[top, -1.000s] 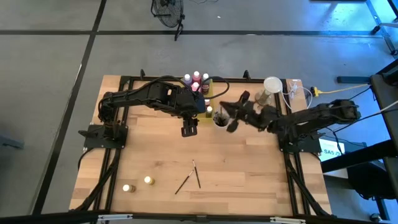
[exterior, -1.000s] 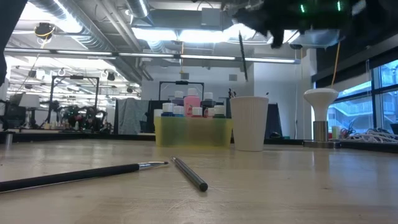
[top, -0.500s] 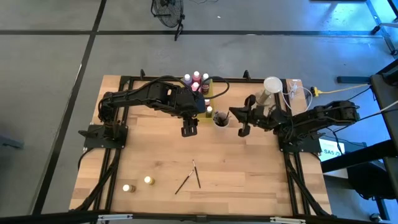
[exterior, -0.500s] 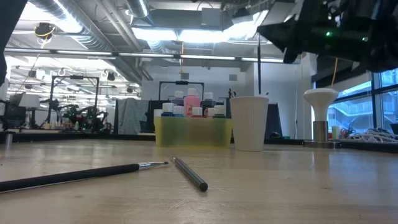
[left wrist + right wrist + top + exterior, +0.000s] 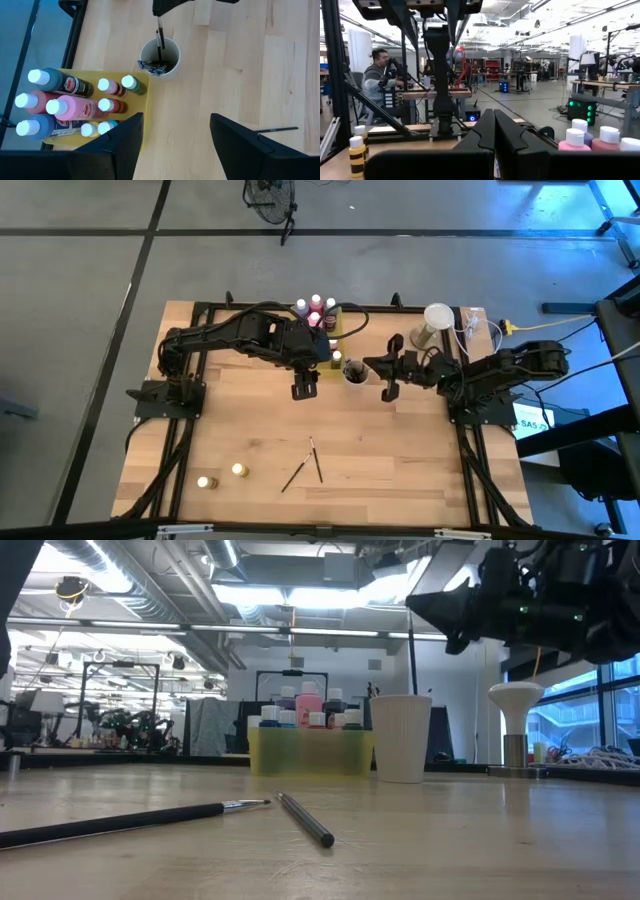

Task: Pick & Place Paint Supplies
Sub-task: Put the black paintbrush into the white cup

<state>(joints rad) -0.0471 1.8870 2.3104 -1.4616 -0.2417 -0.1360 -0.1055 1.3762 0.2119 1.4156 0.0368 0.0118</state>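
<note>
A thin dark brush (image 5: pixel 412 665) hangs upright from my right gripper (image 5: pixel 415 612), which is shut on it. The gripper stands over the pale round cup (image 5: pixel 354 370) (image 5: pixel 400 737), and the brush's lower end is inside the cup (image 5: pixel 160 57). My left gripper (image 5: pixel 305 387) is open and hovers above the table beside the yellow tray (image 5: pixel 336 328) of paint bottles (image 5: pixel 75 107). Two more brushes (image 5: pixel 302 464) (image 5: pixel 140 818) lie flat on the table toward its near edge. Two small white-capped yellow bottles (image 5: pixel 222 475) stand near the near left corner. My right gripper pinches the brush near its upper end (image 5: pixel 158 21) between its two fingers, coming level from the table's right side and lying across the brush. The brush hangs upright below the fingers, its lower end (image 5: pixel 161 60) down in the cup among other brushes.
A white lamp-like stand (image 5: pixel 436 318) and cables sit at the far right corner. Dark frame rails (image 5: pixel 180 450) run along the table's left and right sides. Bare wood lies between the cup and the brushes on the table. A person (image 5: pixel 377 80) sits in the room beyond.
My right gripper has turned at the wrist and drawn level over the cup. The brush it holds went from slightly tilted and high to upright, and has come down so its lower end is in the cup. The left arm kept still.
</note>
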